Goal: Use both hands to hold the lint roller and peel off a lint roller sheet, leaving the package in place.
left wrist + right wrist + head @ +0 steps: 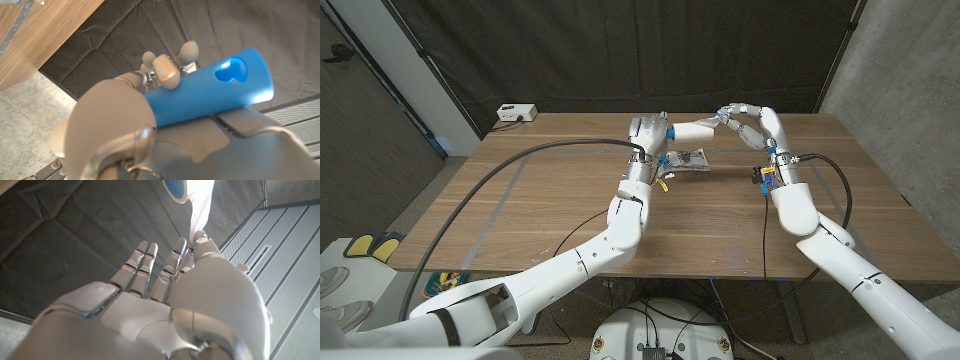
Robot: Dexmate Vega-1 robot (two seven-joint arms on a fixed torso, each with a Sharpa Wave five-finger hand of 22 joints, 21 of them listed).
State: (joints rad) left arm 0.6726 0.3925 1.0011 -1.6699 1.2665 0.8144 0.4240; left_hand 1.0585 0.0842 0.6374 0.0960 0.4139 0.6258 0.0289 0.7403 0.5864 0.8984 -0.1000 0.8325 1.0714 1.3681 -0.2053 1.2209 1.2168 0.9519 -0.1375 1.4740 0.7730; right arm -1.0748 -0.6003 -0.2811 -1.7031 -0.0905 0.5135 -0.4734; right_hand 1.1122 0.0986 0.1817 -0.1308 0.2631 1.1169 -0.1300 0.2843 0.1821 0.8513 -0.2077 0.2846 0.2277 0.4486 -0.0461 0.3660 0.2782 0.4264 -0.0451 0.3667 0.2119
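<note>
My left hand (648, 131) is raised over the far middle of the table and grips the lint roller by its blue handle (215, 92); its fingers (167, 70) wrap over that handle. The white roll (694, 128) points toward my right hand (752, 122), which is held up beside it. That hand pinches the edge of a white sheet (202, 205) that runs from the roll's blue-cored end (175, 187) up to its fingertips (200, 241). The clear package (685, 158) lies on the table below the roller, apart from both hands.
A small white box (516, 113) sits at the table's far left corner. Black cables (520, 160) run along both arms over the wooden table (720, 230). A dark curtain (620, 50) hangs behind the table.
</note>
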